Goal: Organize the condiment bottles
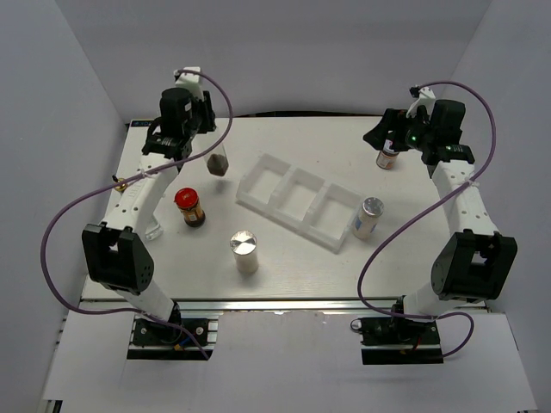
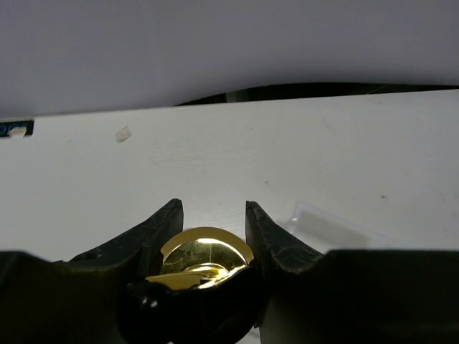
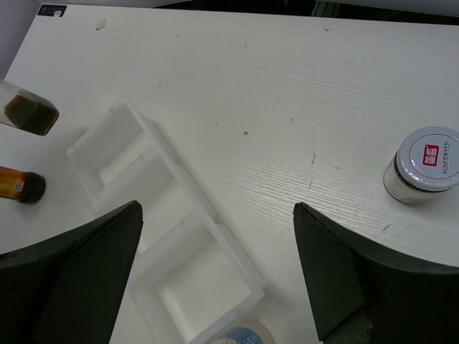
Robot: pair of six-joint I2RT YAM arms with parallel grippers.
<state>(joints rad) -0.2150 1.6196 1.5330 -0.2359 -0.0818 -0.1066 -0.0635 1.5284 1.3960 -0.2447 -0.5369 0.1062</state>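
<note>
Over far left of the desk (image 1: 301,267), pinching glass bottle (image 1: 219,163) by its gold top (image 2: 208,251) in left gripper (image 2: 213,215), slanted base-first toward tray (image 1: 284,215); holding right gripper (image 3: 216,215) spread wide near white-lidded jar (image 3: 423,166).

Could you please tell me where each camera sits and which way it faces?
Top external: above and behind the bases, looking down on the table; left arm, right arm show.
Left wrist: facing across the table to the back wall; jaws grip a gold pourer top.
Right wrist: raised, facing down at the tray; jaws wide apart.
Shared: top and right wrist both show tray, white-lidded jar.
</note>
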